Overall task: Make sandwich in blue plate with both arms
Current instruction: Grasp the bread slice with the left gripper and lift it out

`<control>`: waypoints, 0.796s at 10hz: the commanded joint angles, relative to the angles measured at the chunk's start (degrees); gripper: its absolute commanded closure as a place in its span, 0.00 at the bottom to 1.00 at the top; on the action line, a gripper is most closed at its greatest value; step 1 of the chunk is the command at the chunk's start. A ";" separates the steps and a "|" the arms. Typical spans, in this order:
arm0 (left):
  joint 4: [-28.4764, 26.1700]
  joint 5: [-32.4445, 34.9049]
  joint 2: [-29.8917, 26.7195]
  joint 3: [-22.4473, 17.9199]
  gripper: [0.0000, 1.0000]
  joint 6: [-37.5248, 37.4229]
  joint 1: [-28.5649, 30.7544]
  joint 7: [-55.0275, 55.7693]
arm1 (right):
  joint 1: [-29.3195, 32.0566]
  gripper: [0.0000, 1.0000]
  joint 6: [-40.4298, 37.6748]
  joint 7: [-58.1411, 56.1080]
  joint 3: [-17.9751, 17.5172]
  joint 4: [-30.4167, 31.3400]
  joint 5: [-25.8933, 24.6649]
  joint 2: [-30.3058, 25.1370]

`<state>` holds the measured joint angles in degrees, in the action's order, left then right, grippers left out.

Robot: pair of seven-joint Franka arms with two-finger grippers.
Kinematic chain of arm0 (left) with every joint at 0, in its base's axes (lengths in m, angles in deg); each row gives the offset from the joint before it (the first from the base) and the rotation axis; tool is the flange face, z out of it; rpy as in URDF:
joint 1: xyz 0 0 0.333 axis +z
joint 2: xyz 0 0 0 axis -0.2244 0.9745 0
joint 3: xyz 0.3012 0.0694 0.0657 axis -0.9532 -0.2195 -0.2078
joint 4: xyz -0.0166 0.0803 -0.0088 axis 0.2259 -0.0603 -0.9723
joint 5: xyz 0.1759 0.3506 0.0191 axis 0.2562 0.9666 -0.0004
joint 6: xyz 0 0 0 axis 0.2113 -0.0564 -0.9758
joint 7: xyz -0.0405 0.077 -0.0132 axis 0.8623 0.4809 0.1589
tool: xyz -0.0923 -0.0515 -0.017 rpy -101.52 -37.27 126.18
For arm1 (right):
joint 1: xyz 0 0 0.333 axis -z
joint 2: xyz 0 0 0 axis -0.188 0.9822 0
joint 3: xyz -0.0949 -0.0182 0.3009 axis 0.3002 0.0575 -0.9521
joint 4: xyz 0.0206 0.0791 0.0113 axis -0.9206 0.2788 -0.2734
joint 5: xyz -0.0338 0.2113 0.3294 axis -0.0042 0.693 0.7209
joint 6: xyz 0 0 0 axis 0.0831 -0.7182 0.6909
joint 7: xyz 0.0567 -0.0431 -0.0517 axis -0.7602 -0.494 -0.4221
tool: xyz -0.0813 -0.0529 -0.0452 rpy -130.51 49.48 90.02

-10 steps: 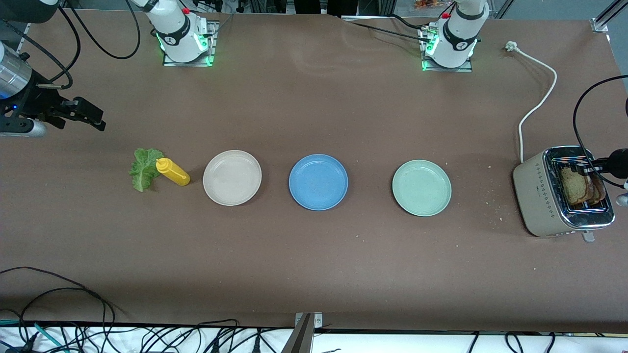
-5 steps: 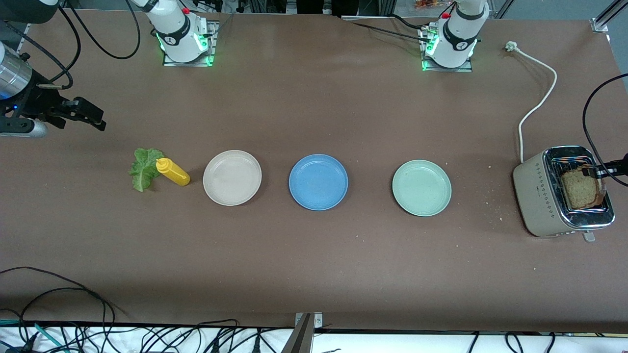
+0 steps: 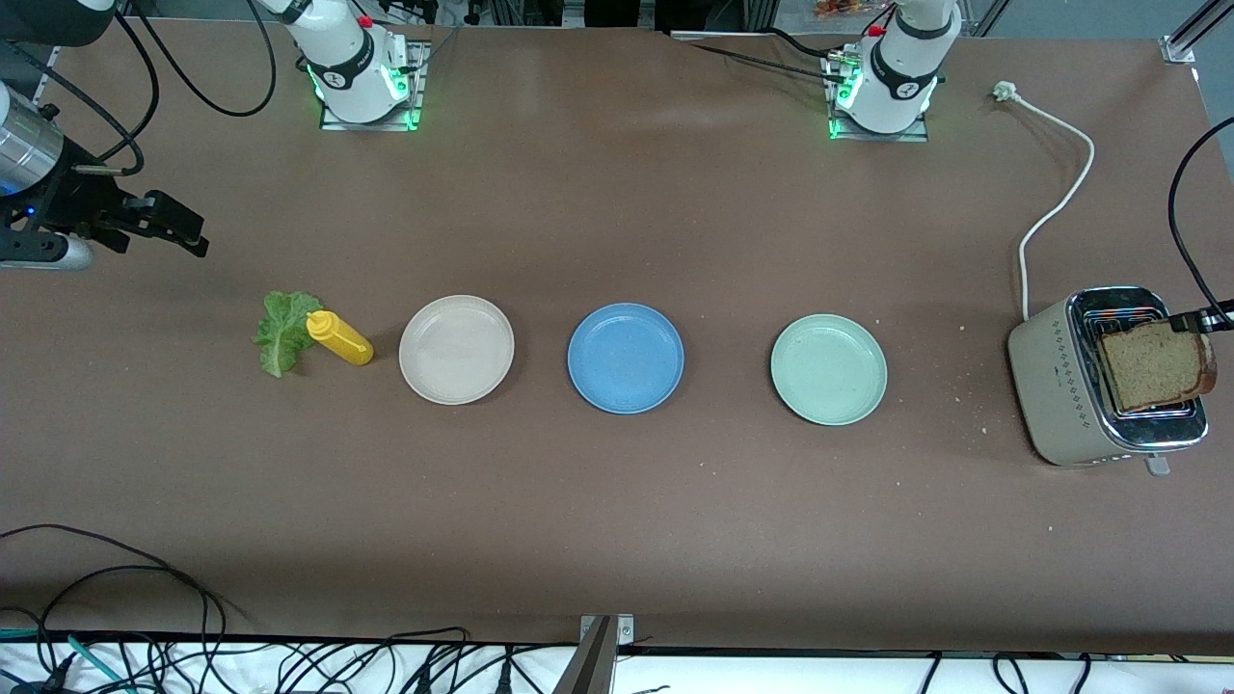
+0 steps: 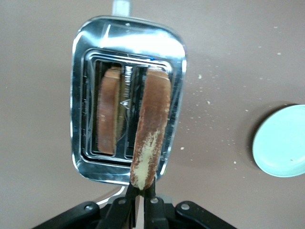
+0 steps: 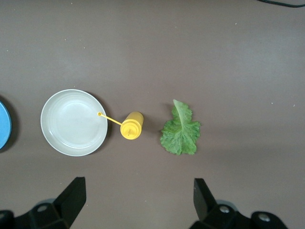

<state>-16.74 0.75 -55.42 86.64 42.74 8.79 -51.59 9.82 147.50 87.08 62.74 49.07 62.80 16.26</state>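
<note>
**Left gripper has one slice out of the toaster; right arm waits by the lettuce**

Your left gripper [image 4: 140, 198] is clamped on the top crust edge of a bread slice [image 3: 1157, 365], pinching it thin-side on so the slice hangs straight down. In the front view the slice is up over the toaster [image 3: 1070, 386], and looks clear of the slot, at the left arm's end of the table. Holding by the edge makes sense: it is the only part a slot leaves exposed, and it keeps the fingers off the hot chrome.

The left wrist view shows a second slice [image 4: 108, 112] seated in the neighbouring slot, so you have another pull to make from here.

Your right gripper [image 3: 183, 231] hangs with its fingers wide apart and nothing between them, over bare table at the right arm's end. This arm is waiting. It is well placed for the lettuce leaf [image 5: 180, 131], which lies flat on the table just beside the yellow squeeze bottle [image 5: 131, 126].

The blue plate [image 3: 626, 358] sits bare in the middle of the row, between the beige plate [image 3: 456, 349] and the pale green plate [image 3: 828, 368]. My reading: the slice must travel over the green plate to reach it, so carry high and lay it flat.
</note>
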 commanded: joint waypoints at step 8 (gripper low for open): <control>-1.96 -20.40 -2.55 17.20 1.00 -1.14 -0.23 32.76 | -0.12 0.00 -2.01 0.51 0.01 -1.75 -0.91 0.57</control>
<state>-17.16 -12.04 -58.79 102.52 40.13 8.17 -23.17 9.82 146.98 87.09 62.75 48.97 62.80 16.31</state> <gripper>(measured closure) 0.921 0.000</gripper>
